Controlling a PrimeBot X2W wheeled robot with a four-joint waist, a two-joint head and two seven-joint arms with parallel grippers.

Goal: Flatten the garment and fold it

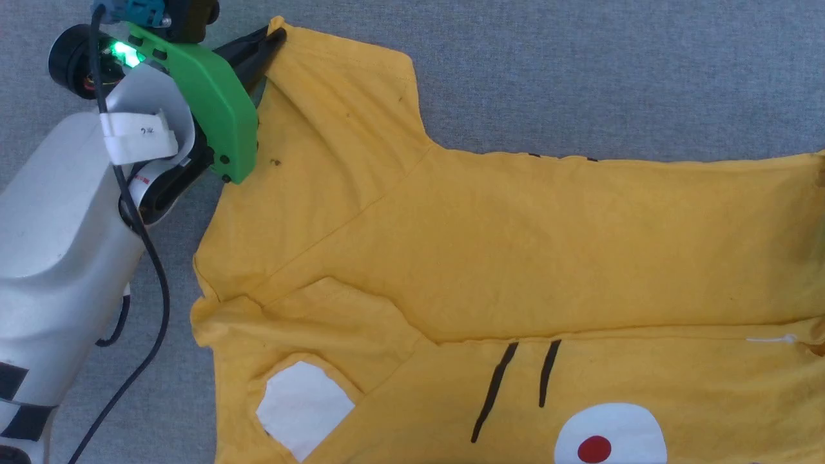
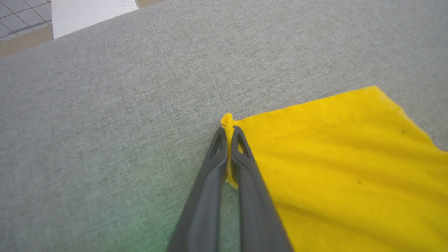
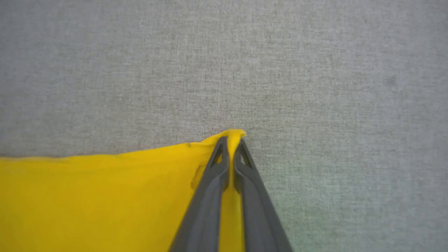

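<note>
Shirt [image 1: 515,245] spread on grey cloth [image 1: 580,71], a corner nipped in each gripper.
In the head view the left gripper [image 1: 276,37], at 11 o'clock, has its fingers pressed together on the sleeve tip; the shirt runs from there to 3 o'clock, with black stripes and a red-dotted white patch toward 5 o'clock. In its wrist view the right gripper [image 3: 231,140] is clamped on another yellow corner, the fabric trailing toward 8 o'clock.

Lettering: nothing I can read for certain.
White band [image 1: 138,138] on the wrist behind my left gripper [image 1: 278,35]: short dark handwritten scrawl, too small to make out. Label [image 1: 141,181] beneath it: red print, unreadable. White sheet [image 2: 91,12]: faint scribble, illegible.
</note>
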